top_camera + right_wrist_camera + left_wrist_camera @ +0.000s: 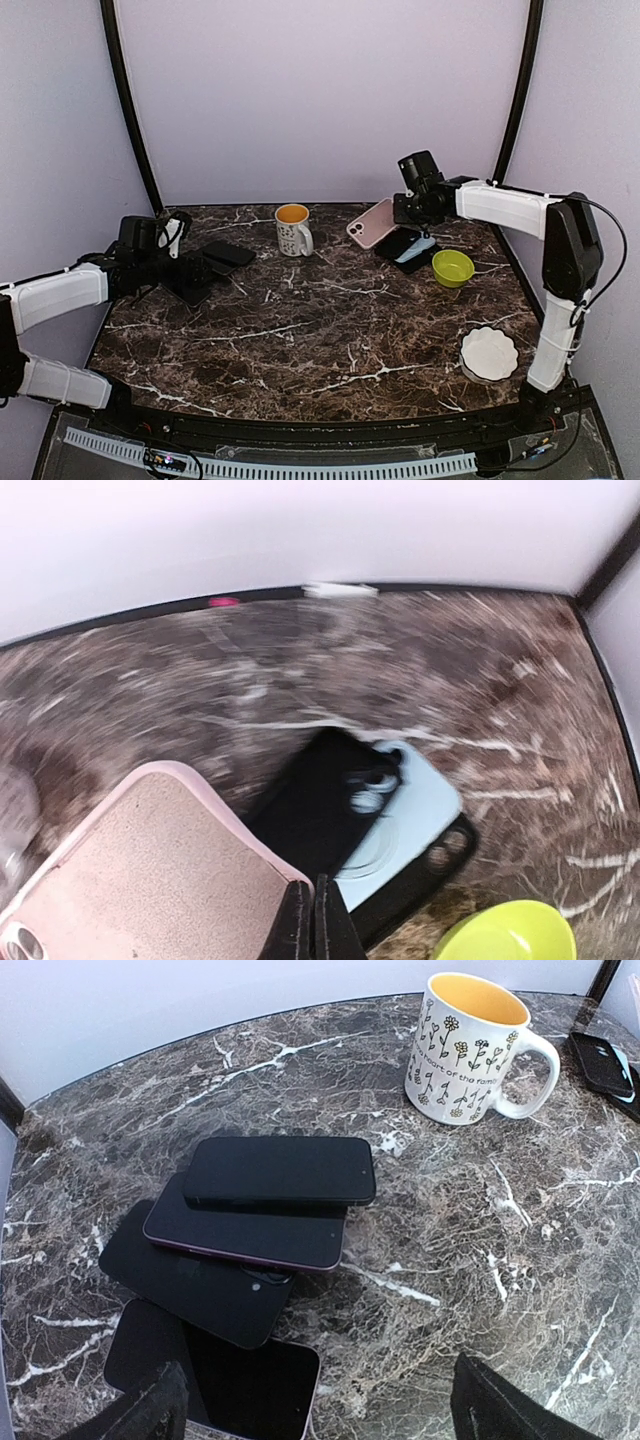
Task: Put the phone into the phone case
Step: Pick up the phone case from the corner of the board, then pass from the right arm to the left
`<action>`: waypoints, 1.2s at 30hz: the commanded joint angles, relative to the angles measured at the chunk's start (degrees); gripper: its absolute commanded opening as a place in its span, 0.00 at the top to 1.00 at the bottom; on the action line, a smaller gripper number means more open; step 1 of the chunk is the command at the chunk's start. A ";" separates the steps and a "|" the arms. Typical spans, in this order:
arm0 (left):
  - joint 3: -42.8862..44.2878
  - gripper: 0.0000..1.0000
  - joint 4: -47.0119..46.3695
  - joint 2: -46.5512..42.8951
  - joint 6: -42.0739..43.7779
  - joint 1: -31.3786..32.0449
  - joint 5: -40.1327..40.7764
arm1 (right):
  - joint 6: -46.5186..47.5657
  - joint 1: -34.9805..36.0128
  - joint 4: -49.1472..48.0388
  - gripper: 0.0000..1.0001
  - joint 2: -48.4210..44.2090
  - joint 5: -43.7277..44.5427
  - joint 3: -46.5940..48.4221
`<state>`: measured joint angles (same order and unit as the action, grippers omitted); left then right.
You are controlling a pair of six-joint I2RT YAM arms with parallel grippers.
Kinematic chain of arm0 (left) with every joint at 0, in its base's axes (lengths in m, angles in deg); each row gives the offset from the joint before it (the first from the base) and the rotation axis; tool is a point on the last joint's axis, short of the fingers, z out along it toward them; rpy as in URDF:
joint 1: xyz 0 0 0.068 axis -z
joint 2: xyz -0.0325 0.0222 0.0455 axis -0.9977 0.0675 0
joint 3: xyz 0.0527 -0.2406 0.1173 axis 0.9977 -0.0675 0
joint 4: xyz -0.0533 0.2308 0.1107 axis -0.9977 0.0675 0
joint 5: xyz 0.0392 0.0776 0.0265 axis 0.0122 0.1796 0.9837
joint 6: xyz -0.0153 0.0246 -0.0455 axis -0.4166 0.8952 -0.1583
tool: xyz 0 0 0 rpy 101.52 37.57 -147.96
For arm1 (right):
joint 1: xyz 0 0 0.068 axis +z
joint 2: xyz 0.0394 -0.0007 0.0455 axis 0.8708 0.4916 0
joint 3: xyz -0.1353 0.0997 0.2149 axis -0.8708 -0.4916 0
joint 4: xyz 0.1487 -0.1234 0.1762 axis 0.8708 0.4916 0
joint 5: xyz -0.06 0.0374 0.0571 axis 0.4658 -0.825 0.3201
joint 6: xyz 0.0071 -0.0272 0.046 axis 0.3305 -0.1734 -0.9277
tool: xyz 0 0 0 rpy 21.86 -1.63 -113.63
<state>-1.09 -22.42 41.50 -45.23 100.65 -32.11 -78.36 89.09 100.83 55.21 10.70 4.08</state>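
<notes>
Pinching the pink case (150, 870), seemingly, is the right gripper (312, 917).

Mid tabletop (330, 310) is bare, wide enough for either tool; the mug (293, 230) stands at the back; the phone stack (265, 1195) lies just ahead of my left tool (322, 1412); the green bowl (453, 267) crowds the case pile (412, 248) below my right tool (313, 918) and its pink case (150, 870); a white dish (489, 352) sits front right.
</notes>
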 commanded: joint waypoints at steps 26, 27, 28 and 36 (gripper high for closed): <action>-2.75 0.15 -41.13 3.28 -48.29 32.55 8.93 | -18.35 24.75 -5.99 1.00 -11.47 10.34 -0.58; -3.06 0.16 -43.44 3.43 -48.71 32.53 9.48 | -17.97 25.07 -6.04 1.00 -11.78 10.54 -0.52; -3.14 0.17 -43.98 3.54 -48.69 32.57 9.83 | -17.58 25.41 -6.25 1.00 -12.09 10.56 -0.65; 0.31 0.35 -45.91 7.23 -46.54 32.73 6.67 | -14.98 27.39 -7.70 1.00 -13.04 10.12 -0.46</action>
<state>-3.54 -64.30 46.74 -91.66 133.02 -23.48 -94.81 115.14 96.15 44.24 19.34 1.48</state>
